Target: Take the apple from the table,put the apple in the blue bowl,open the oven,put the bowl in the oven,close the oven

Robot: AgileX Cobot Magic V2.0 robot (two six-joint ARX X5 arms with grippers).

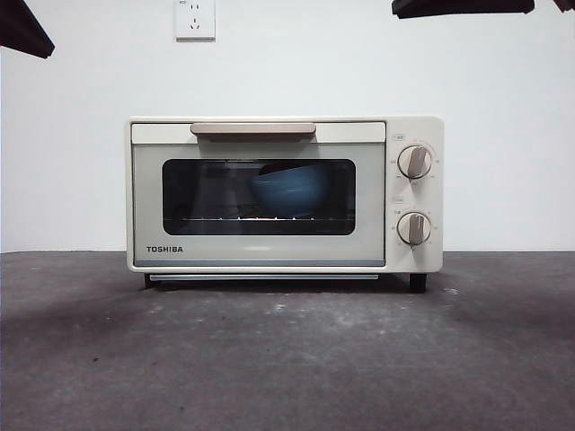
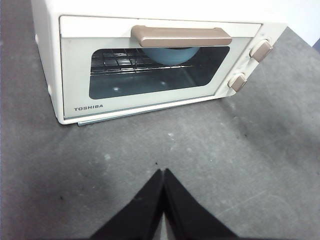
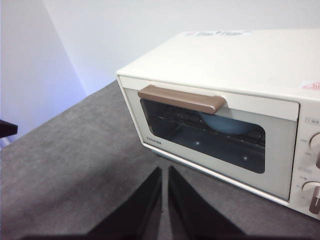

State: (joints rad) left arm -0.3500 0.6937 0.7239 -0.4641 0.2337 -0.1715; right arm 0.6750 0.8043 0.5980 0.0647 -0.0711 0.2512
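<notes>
STEP: close-out, judged complete | oven [image 1: 284,193]: door shut | blue bowl [image 1: 289,189]: on rack inside; apple not visible | left gripper [image 2: 163,172], right gripper [image 3: 165,170]: jaws together, empty, clear of handle [image 1: 252,129] | ADVICE: verify door seats flush.

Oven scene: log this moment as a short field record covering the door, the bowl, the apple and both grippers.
oven: on the table, door shut
handle: beige bar at the door's top edge, nothing gripping it
blue bowl: inside the oven on the wire rack, seen through the glass
apple: not visible in any view; may sit inside the bowl, cannot tell
left gripper: shut, holding nothing, above the table in front of the oven
right gripper: shut, holding nothing, off the oven's front
task state: looks finished
</notes>
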